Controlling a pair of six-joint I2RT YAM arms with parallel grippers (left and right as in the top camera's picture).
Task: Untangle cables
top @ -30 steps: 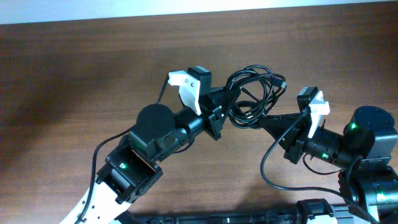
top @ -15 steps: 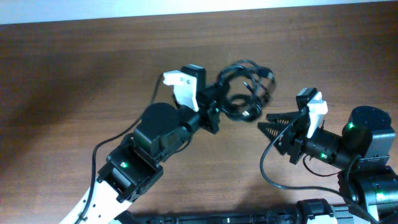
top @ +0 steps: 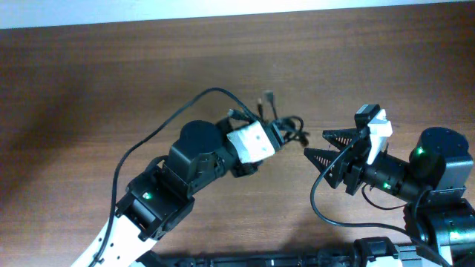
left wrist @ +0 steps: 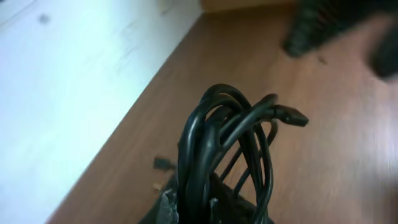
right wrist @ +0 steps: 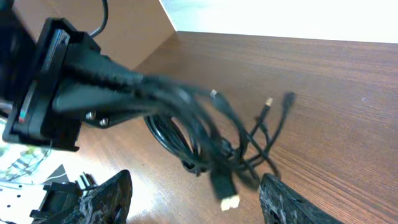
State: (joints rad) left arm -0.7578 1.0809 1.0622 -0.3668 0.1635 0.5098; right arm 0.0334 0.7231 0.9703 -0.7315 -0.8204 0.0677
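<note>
The cables (top: pixel 291 127) are a bundle of thin black cords, bunched in the jaws of my left gripper (top: pixel 276 136), which is shut on them. In the left wrist view the cables (left wrist: pixel 219 140) rise as tight loops from between the left gripper (left wrist: pixel 194 208) jaws, and one plug (left wrist: pixel 293 116) sticks out to the right. My right gripper (top: pixel 315 144) stands open just right of the bundle, apart from it. In the right wrist view the cables (right wrist: pixel 200 140) hang blurred above the table between and beyond the open right gripper (right wrist: pixel 196 196) fingers, with loose plug ends dangling.
The brown wooden table (top: pixel 89 81) stretches to the left and the back, up to a white wall edge (top: pixel 223 11). A thicker black wire (top: pixel 171 122) of the left arm arcs over the table. The right arm's base (top: pixel 441 174) sits at the right edge.
The right gripper has opened. The left wrist has turned over and lowered the bundle, bunching its loops.
</note>
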